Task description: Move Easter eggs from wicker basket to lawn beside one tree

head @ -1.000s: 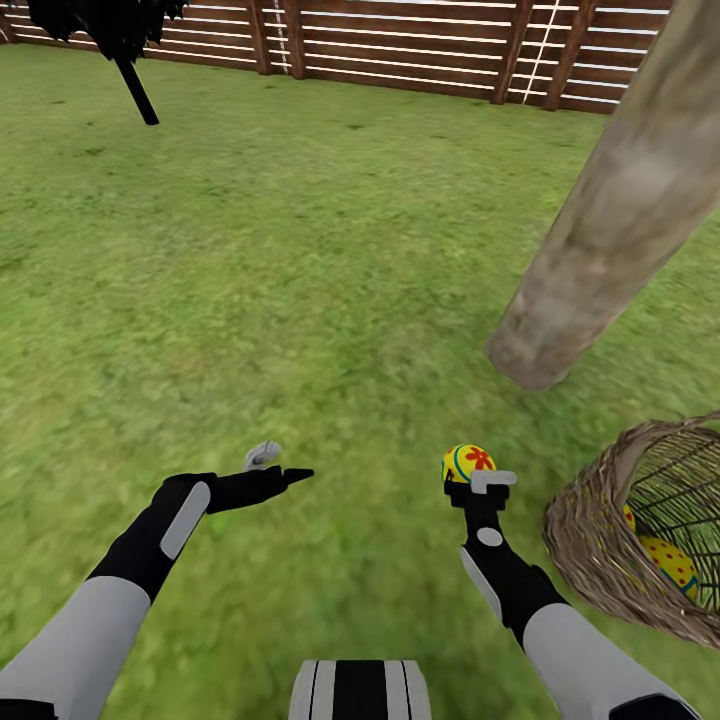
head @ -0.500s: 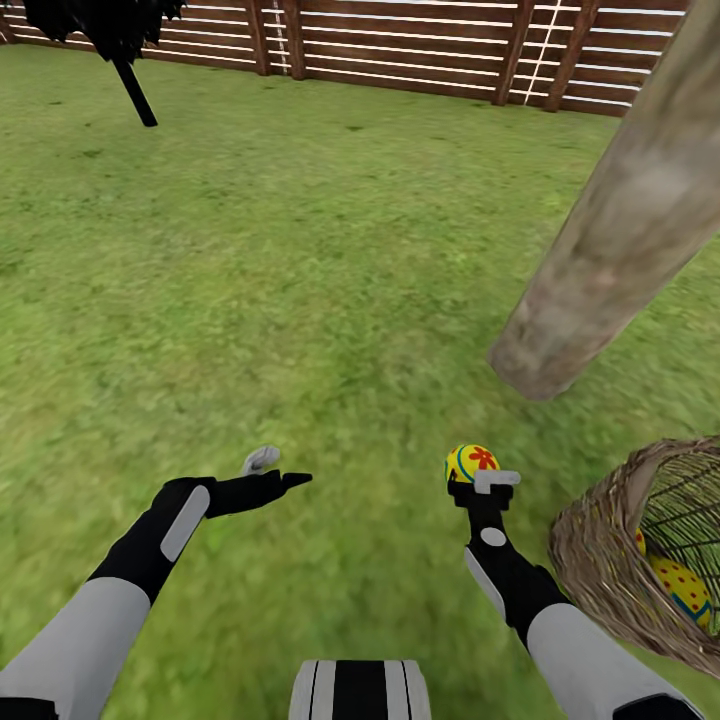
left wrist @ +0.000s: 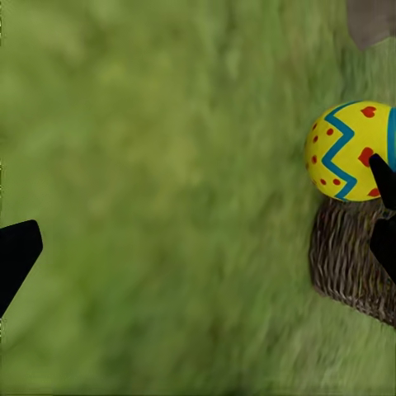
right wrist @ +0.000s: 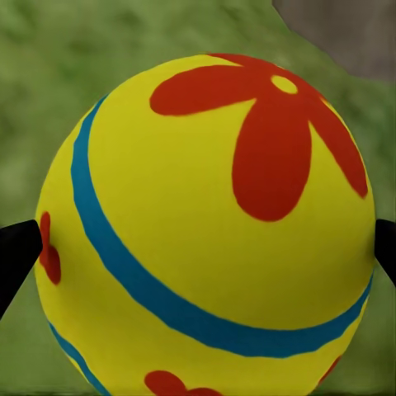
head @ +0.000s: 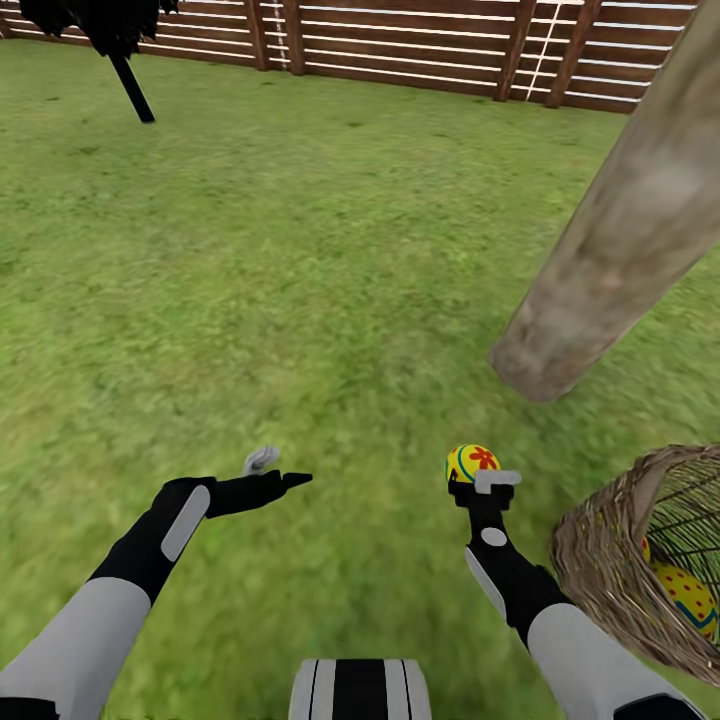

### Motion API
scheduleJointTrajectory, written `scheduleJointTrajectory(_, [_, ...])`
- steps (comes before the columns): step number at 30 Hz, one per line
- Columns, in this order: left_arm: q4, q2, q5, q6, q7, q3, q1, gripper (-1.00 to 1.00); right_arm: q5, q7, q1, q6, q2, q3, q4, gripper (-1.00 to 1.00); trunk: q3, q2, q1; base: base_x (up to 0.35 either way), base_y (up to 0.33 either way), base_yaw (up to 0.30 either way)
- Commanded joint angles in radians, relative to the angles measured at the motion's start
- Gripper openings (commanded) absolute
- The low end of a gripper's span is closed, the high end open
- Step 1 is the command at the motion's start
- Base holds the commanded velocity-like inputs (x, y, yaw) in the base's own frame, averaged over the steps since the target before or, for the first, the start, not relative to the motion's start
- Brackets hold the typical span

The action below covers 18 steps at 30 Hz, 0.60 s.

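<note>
My right gripper [head: 475, 472] is shut on a yellow Easter egg [head: 471, 462] with a red flower and blue band, held above the lawn [head: 300, 280]. Up close, the egg [right wrist: 206, 223] sits between the two black fingertips. The wicker basket [head: 600, 560] lies at the lower right, tipped with its mouth toward me. Inside it shows another egg [head: 690, 597] and a yellow sliver behind the rim. The tree trunk [head: 610, 240] rises beyond the basket. My left gripper [head: 277, 470] hangs open and empty over the grass. Its camera catches the held egg [left wrist: 346, 148] and basket [left wrist: 355, 268].
A brown slat fence [head: 420, 50] closes the far side of the garden. A small black-foliaged conifer [head: 110, 30] stands at the far left. Open grass stretches between the arms and the trunk's foot.
The whole view has shifted slightly, so the trunk's foot and the basket sit lower and further right in the picture. Both arms keep their pose and the egg stays gripped.
</note>
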Motion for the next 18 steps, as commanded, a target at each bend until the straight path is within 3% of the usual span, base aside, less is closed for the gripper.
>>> scheduleJointTrajectory(1, [-0.001,0.001,0.004,0.004,0.0,-0.001,0.0,1.0,-0.008,-0.007,-0.001,-0.005,-0.001,0.007,0.001,-1.0,-0.005,-0.001,0.0,0.0,0.0,0.0])
scheduleJointTrajectory(6, [-0.001,0.001,0.003,0.003,0.001,-0.001,0.0,1.0,-0.009,-0.007,-0.001,-0.005,-0.001,0.007,0.0,-1.0,-0.024,-0.002,0.002,0.0,0.0,0.0])
scheduleJointTrajectory(14, [0.001,0.001,0.002,0.001,-0.002,-0.002,0.0,1.0,-0.008,-0.007,-0.001,-0.005,-0.001,0.007,0.0,-1.0,-0.024,-0.002,0.002,0.002,0.0,0.0])
scheduleJointTrajectory(18, [0.002,0.001,0.002,0.001,-0.004,-0.002,0.0,1.0,-0.008,-0.007,-0.001,-0.004,-0.001,0.007,0.0,-1.0,-0.024,-0.002,0.002,0.186,0.0,0.0])
